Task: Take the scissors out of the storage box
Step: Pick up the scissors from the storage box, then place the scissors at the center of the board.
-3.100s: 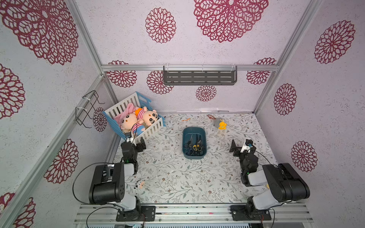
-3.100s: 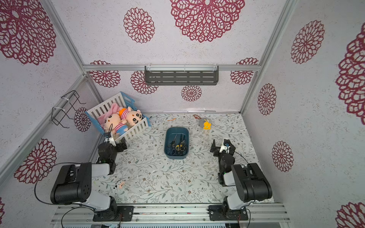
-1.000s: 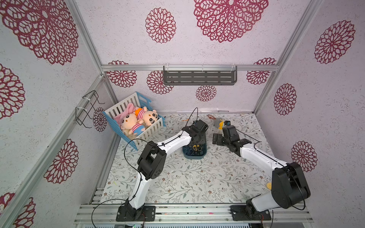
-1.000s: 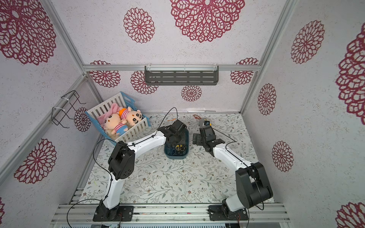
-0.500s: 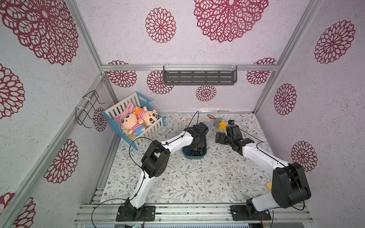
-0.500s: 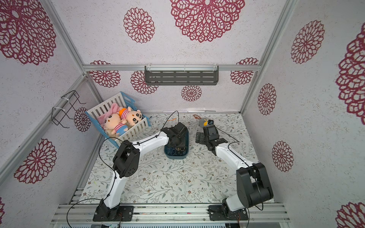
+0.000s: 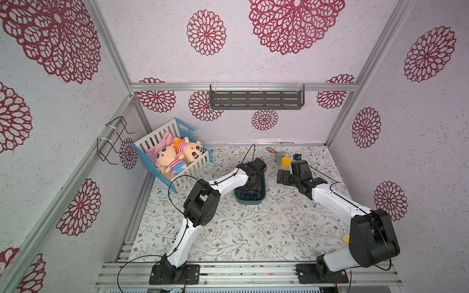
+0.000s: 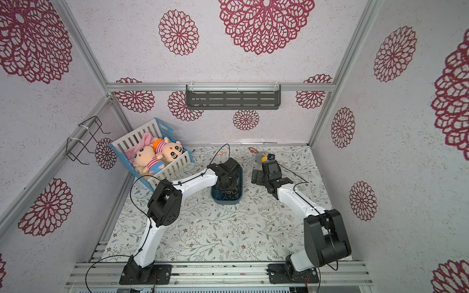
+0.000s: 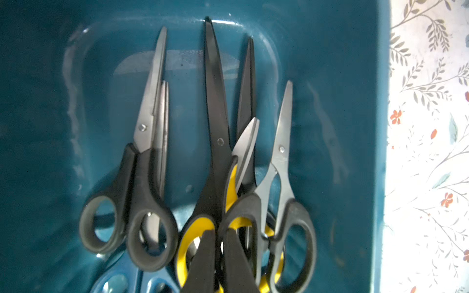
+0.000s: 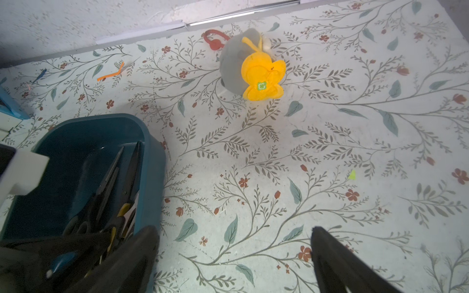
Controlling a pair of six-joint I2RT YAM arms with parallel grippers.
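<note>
Grasp inside the storage box (image 9: pixel 337 76): the left gripper (image 9: pixel 219 236) reaches down, fingers pressed together on the handle of the yellow-and-black scissors (image 9: pixel 218 142) — away from the blades; the other scissors (image 9: pixel 149 121) lie alongside; the right gripper (image 10: pixel 233 233) hovers beside the box, jaws spread wide.

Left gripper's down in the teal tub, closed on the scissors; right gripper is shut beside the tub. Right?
No: the right gripper is open; the right wrist view shows its fingers spread wide over the table. The left gripper is in the tub, closed on the yellow-handled scissors.
</note>
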